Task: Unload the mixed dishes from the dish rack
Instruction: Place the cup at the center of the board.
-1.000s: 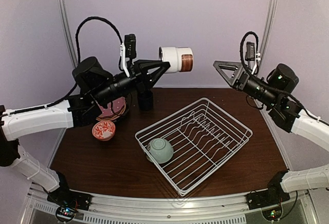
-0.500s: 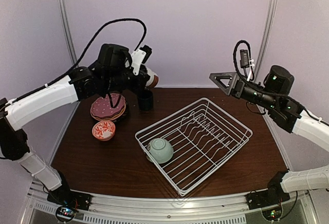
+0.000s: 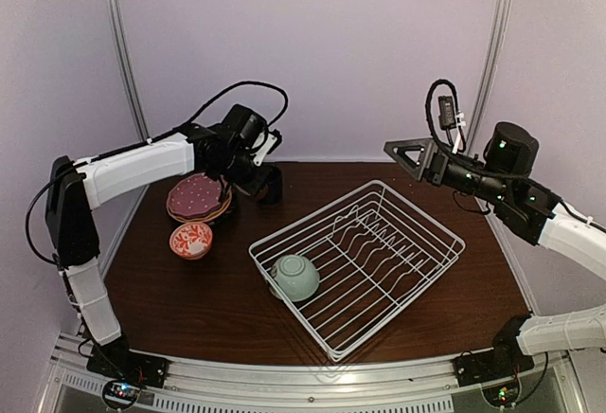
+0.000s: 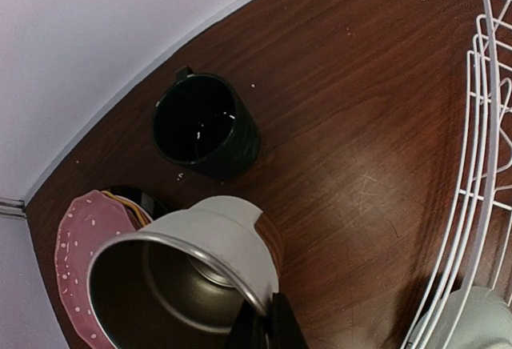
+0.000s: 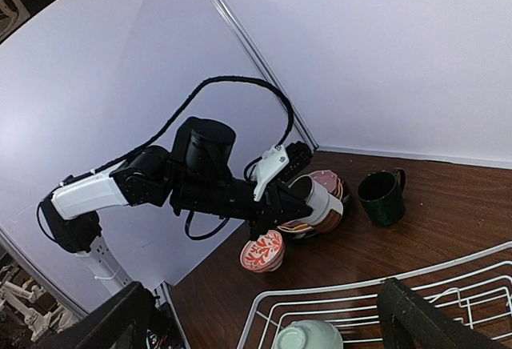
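Observation:
My left gripper (image 3: 248, 169) is shut on the rim of the white-and-brown cup (image 4: 216, 245). It holds the cup tilted, low over the table's far left, between the dark green mug (image 4: 204, 125) and the stacked pink and yellow plates (image 4: 84, 237). The red-and-white bowl (image 3: 191, 240) sits in front of the plates (image 3: 199, 197). The pale green bowl (image 3: 295, 278) lies in the near-left corner of the white wire dish rack (image 3: 379, 242). My right gripper (image 3: 407, 152) is open and empty, high above the rack's far right. The black utensil is not in view.
The mug (image 3: 270, 184) stands upright close to the rack's far-left corner. The rack's edge (image 4: 480, 165) lies just right of the held cup. The right wrist view shows the left arm, cup (image 5: 320, 205), mug (image 5: 382, 197) and red bowl (image 5: 262, 251).
My left arm has swung the cup from high above the table's back edge down and left to the spot beside the mug and plates. My right gripper has sunk slightly.

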